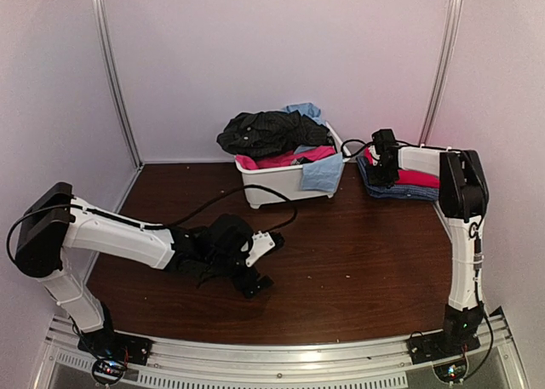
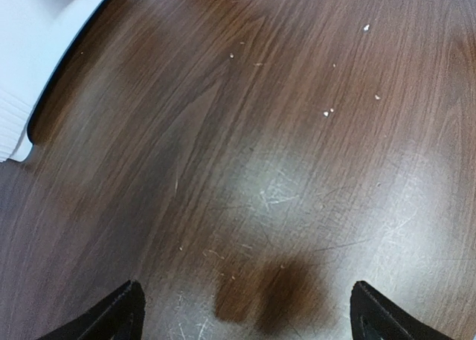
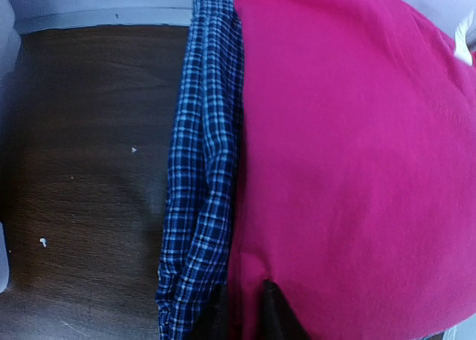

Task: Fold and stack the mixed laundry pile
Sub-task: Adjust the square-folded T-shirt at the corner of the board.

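Mixed laundry pile [image 1: 272,138] sits heaped in a white plastic tub [image 1: 272,191] at the far middle of the desk [image 1: 358,261]. A black pinstriped garment [image 1: 268,132] lies on top, with pink-red cloth [image 1: 285,159] under it. A light blue cloth [image 1: 322,172] hangs over the tub's front right corner.

To the right of the tub, apart from it, two pieces lie stacked flat by the back wall: a blue checked shirt [image 3: 201,191] underneath and a folded pink-red garment [image 3: 357,169] on top of it.

The right arm [image 1: 464,227] reaches to the left edge of this stack. In its wrist view the right jaws stand narrow, dark fingertips [image 3: 279,314] at the near edge of the pink-red garment with a strip of that cloth between them. Whether they are clamped on it I cannot tell.

The left arm [image 1: 119,231] lies low over the near left of the desk. The left jaws are wide apart, fingertips [image 2: 111,314] at the lower corners of its wrist view above scratched wood dotted with white specks [image 2: 327,113].
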`<state>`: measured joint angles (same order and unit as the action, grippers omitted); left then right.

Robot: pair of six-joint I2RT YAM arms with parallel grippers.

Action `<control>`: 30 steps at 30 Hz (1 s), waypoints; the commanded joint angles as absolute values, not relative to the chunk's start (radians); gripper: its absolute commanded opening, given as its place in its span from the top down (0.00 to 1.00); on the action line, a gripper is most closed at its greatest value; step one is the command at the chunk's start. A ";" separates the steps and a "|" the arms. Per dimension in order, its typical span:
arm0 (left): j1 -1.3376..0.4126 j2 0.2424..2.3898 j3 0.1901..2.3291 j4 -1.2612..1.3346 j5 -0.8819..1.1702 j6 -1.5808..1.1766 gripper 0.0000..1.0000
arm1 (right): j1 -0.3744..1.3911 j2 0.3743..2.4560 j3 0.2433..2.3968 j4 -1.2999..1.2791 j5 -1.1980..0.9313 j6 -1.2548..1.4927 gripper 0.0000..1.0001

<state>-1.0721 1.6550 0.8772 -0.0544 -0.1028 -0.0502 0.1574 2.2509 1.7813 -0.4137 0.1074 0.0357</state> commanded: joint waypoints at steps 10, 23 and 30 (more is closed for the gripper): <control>-0.889 1.438 0.925 0.042 -0.049 -0.142 0.02 | 0.187 2.145 1.785 -0.512 0.080 0.013 0.70; -0.580 1.710 1.590 -0.232 -0.077 -0.117 0.02 | 0.153 1.771 1.579 -0.363 -0.035 0.074 0.02; -0.529 2.039 2.043 -0.391 -0.096 0.004 0.02 | 0.023 1.544 1.333 -0.168 -0.323 0.214 0.00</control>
<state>-0.5423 1.8923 1.8664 -0.2722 -0.0952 -0.0708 0.0887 1.6218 1.4330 -0.2703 -0.1345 0.1211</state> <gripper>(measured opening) 0.977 0.993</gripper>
